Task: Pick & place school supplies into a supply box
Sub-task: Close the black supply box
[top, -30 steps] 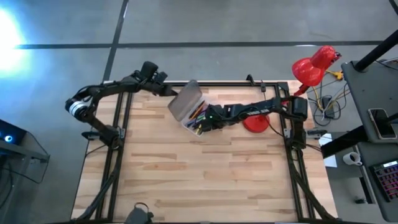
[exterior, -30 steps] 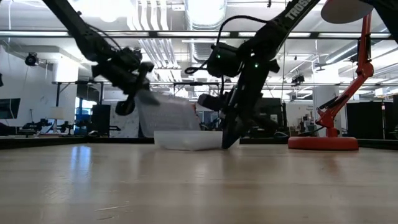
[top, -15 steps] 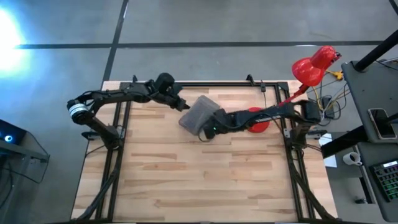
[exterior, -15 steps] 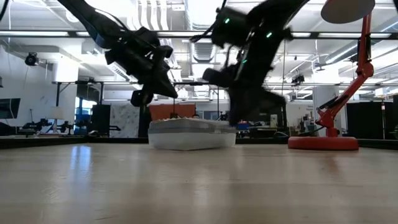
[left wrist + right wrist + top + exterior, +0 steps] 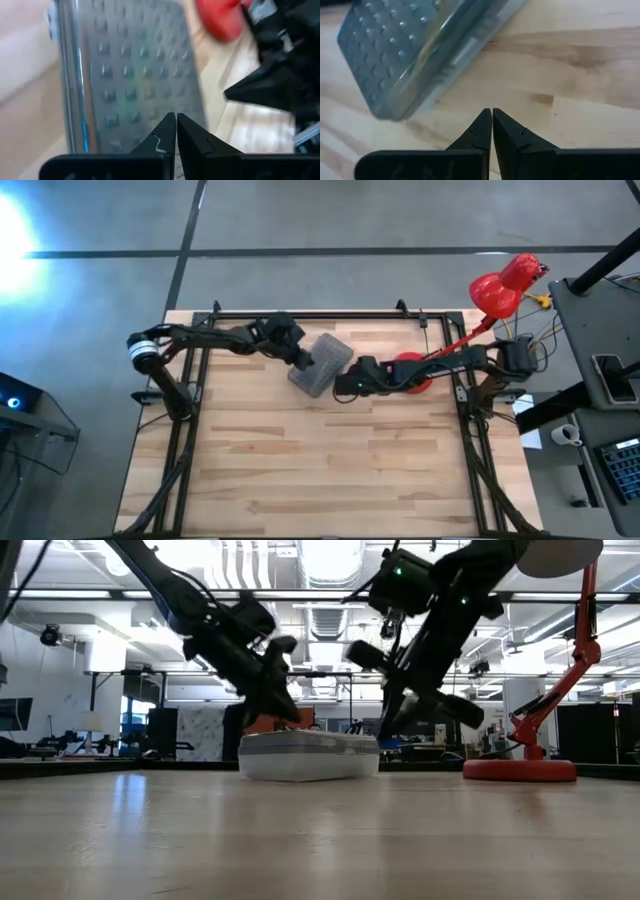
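The supply box (image 5: 325,368) lies shut and flat on the table's far middle, its studded grey lid (image 5: 130,70) on top; it also shows in the low view (image 5: 308,755). The school supplies are hidden under the lid; only faint colours show through it. My left gripper (image 5: 303,360) (image 5: 288,720) is shut, with its tips (image 5: 176,120) over the lid. My right gripper (image 5: 343,387) (image 5: 492,114) is shut just off the box's near-right corner (image 5: 395,112), over bare wood and above the table. My left gripper comes down on the lid's top (image 5: 150,100) with shut fingers, slanting from the table's far left. In the low view the tips reach the lid's upper face (image 5: 295,733); I cannot tell for sure whether they touch it.
A red desk lamp stands at the table's far right, its round base (image 5: 412,377) (image 5: 520,770) close behind my right arm and its head (image 5: 505,285) beyond the edge. Bare wood fills the table's near half (image 5: 320,470).
The lid, standing open a second ago with coloured pens showing, has swung down and shut. My left gripper moved from the far-left side of the box rightward and down onto the lid. My right gripper drew out of the box toward the near right and rose.
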